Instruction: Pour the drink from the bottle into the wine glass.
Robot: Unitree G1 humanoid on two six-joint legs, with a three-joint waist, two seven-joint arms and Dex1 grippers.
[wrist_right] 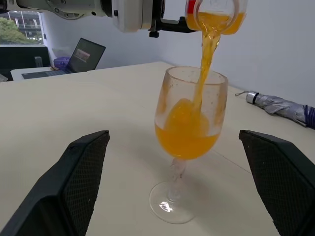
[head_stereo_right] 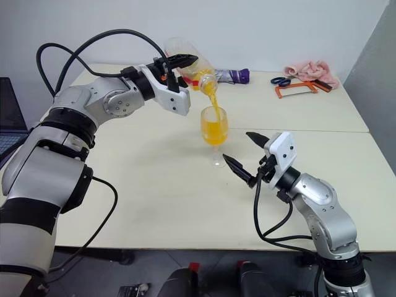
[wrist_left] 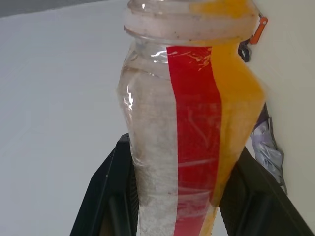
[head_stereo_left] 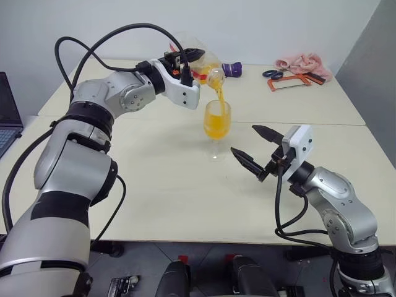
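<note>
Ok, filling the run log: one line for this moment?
phase: pouring | left claw: shut on bottle, tilted | drink: streaming into wine glass | right claw: open, beside glass

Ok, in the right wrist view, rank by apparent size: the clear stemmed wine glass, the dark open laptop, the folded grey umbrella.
1. Clear stemmed wine glass, nearest the camera.
2. Folded grey umbrella and dark open laptop: similar, both farther off, so unranked.

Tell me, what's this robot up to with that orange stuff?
It is pouring. The left gripper holds a slim clear plastic bottle with a red label strip tipped over a clear stemmed wine glass, and a stream of orange-yellow drink runs into the bowl, now less than half full. The right gripper waits open beside the glass, not touching it.
</note>
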